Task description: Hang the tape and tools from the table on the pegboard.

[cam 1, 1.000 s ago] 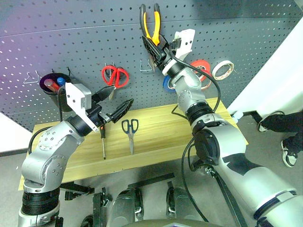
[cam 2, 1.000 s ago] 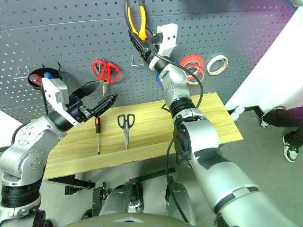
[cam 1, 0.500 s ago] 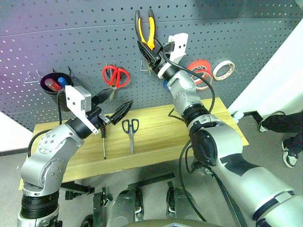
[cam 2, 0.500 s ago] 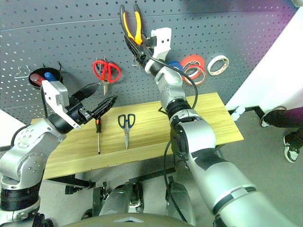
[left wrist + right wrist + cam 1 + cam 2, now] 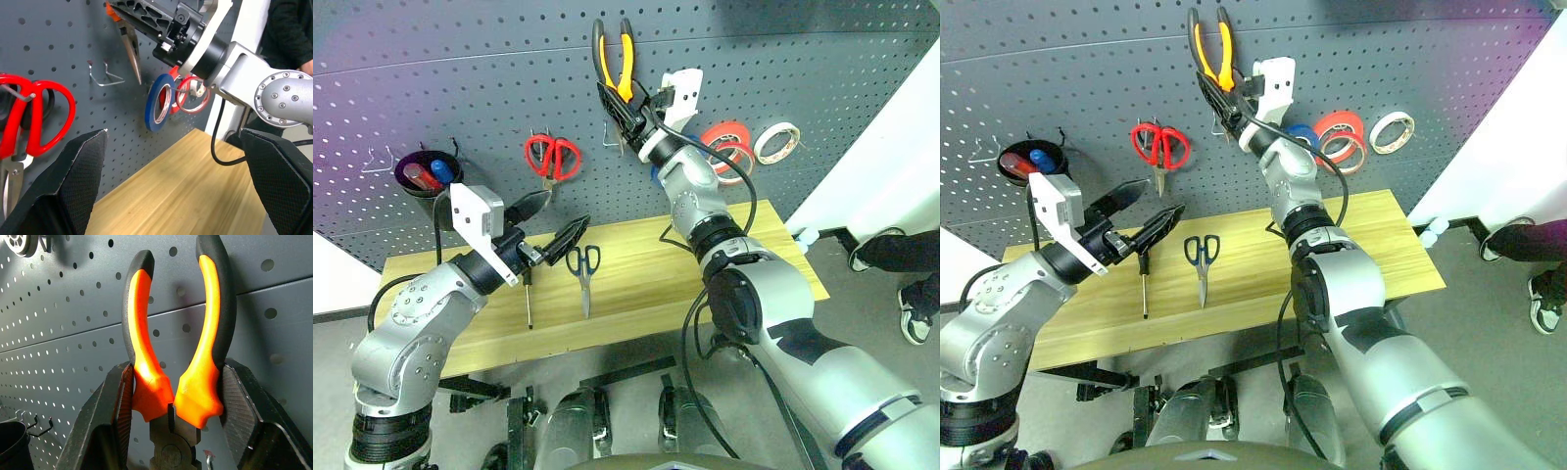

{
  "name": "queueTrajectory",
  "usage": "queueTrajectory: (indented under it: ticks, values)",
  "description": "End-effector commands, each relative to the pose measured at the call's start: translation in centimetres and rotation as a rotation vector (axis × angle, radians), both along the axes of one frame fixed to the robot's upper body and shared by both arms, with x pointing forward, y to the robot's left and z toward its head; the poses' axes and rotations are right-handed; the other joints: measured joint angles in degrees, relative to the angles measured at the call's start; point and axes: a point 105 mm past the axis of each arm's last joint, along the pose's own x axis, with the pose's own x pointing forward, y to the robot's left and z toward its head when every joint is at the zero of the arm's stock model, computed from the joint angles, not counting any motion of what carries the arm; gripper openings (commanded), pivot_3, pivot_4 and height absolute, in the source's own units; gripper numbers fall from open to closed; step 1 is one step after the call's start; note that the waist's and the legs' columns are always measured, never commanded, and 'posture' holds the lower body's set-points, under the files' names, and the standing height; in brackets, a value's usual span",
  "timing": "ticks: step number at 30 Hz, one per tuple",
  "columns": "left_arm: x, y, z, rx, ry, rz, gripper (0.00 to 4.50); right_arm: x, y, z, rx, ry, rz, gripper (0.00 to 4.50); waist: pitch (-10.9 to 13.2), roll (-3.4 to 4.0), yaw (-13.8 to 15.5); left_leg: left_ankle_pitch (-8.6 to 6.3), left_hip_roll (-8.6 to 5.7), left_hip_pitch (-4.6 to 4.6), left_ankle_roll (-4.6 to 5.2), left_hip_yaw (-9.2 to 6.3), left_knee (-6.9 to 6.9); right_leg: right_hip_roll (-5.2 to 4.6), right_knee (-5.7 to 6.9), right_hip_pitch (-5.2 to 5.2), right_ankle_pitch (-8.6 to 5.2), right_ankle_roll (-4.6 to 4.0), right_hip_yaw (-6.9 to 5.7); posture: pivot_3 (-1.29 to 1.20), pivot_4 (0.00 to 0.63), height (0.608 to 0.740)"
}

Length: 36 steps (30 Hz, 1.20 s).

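My right gripper (image 5: 625, 101) is raised to the dark grey pegboard (image 5: 460, 88) and is shut on the pliers (image 5: 615, 54). In the right wrist view its fingers (image 5: 105, 421) clamp the orange-and-black pliers (image 5: 208, 333) near the pivot, handles pointing up along the board. My left gripper (image 5: 564, 210) hovers open and empty above the left part of the table (image 5: 646, 284). Under it lie the dark-handled scissors (image 5: 584, 264) and the slim screwdriver (image 5: 528, 294). The thin red-rimmed tape (image 5: 737, 163) hangs on the board beside a thicker red roll.
Red-handled scissors (image 5: 552, 157), a black cup of markers (image 5: 426, 176), a wire hook (image 5: 105, 78), a blue roll (image 5: 159, 100) and a beige tape ring (image 5: 775, 143) hang on the board. A person's legs (image 5: 901, 264) show at the right.
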Motion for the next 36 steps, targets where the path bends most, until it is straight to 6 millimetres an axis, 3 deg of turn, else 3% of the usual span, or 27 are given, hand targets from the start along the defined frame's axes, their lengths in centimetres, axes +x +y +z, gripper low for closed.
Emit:
queueTrajectory:
  ticks: [1,12,25,31,36]
  values:
    - [-0.6,-0.2,1.1,0.004,-0.041,-0.001,4.5,-0.9,0.4,3.4,0.031,-0.122,0.007,2.09,0.4,0.08,0.03,0.0,0.0,0.0,0.0,-0.01,0.0,-0.01,0.0,0.0,-0.02,-0.04,0.0,0.13,0.214,0.723]
    - [-0.9,-0.2,0.6,-0.001,-0.008,0.006,4.5,-1.0,-0.1,3.2,0.013,-0.145,-0.014,2.09,2.97,0.17,0.02,-0.01,-0.02,-0.02,0.05,-0.05,-0.01,-0.2,-0.02,-0.01,0.0,0.01,0.02,0.12,0.264,0.723]
    - [-1.1,-0.3,0.6,0.013,0.012,-0.008,4.5,-2.0,-0.7,7.1,0.062,-0.28,-0.034,2.09,5.03,0.14,0.06,-0.03,-0.03,-0.05,0.05,-0.06,-0.05,-0.23,-0.03,-0.06,0.0,0.02,0.02,0.13,0.284,0.723]
    - [-1.2,-0.4,0.7,0.012,0.017,-0.011,4.5,-2.6,-0.4,7.8,0.07,-0.325,-0.026,2.09,5.47,0.14,0.07,-0.03,-0.03,-0.09,0.05,-0.06,-0.14,-0.23,-0.09,-0.12,0.0,0.03,0.01,0.14,0.283,0.723]
    - [-1.3,-0.4,0.8,0.014,0.02,-0.013,4.5,-3.8,0.0,9.8,0.094,-0.411,-0.003,2.09,5.72,0.19,0.12,-0.03,-0.04,-0.12,0.05,-0.05,-0.19,-0.23,-0.11,-0.16,0.0,0.03,0.01,0.15,0.287,0.723]
